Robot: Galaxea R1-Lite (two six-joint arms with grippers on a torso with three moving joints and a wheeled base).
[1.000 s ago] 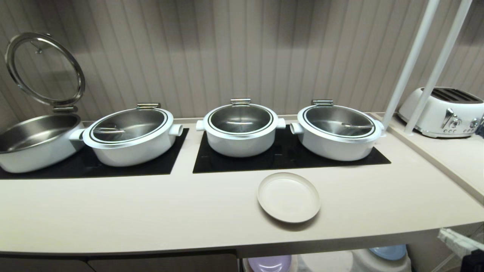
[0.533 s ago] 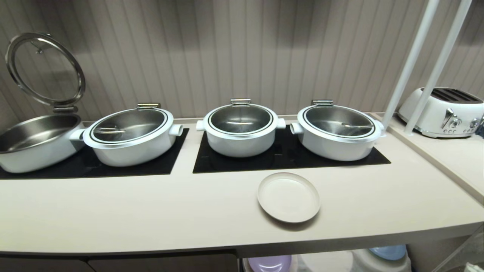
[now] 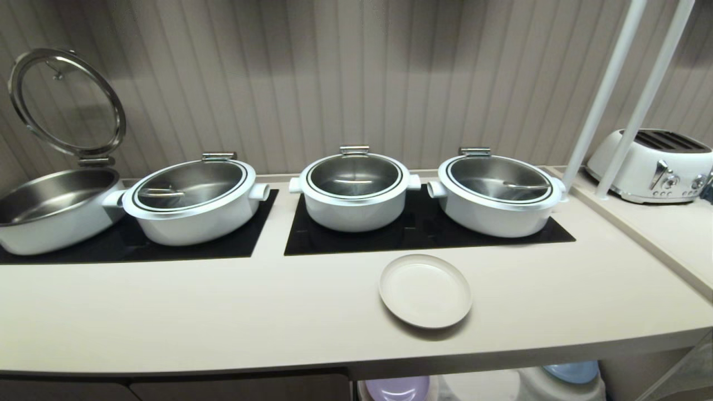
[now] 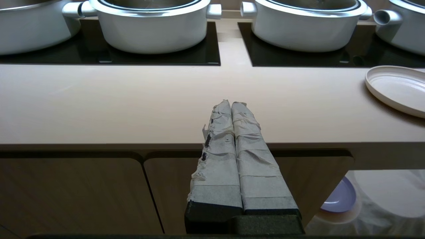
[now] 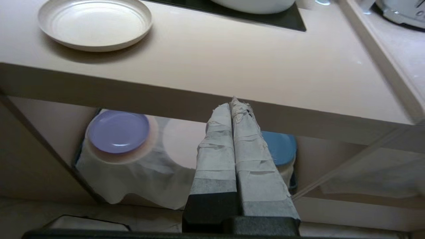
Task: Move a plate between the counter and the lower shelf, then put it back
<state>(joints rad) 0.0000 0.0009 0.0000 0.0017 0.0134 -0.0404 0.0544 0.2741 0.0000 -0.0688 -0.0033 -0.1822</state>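
The cream plate [image 3: 425, 290] lies flat on the pale counter [image 3: 223, 312], just in front of the right black panel; it also shows as the plate [image 5: 95, 23] and the plate [image 4: 396, 88] in the wrist views. My right gripper [image 5: 232, 103] is shut and empty, held below and in front of the counter's edge, facing the lower shelf [image 5: 179, 139]. My left gripper [image 4: 229, 103] is shut and empty too, level with the counter's front edge, left of the plate. Neither arm shows in the head view.
Several white pots [image 3: 354, 191] stand on two black panels [image 3: 423, 231]; the far-left one has its glass lid [image 3: 66, 100] raised. A white toaster [image 3: 652, 164] and two white poles [image 3: 607, 94] are at the right. On the cloth-draped shelf sit a lilac plate [image 5: 118, 131] and a blue plate [image 5: 280, 147].
The right arm, glimpsed at the lower right edge of the head view a second ago, has dropped out of it. The plate and pots have not moved.
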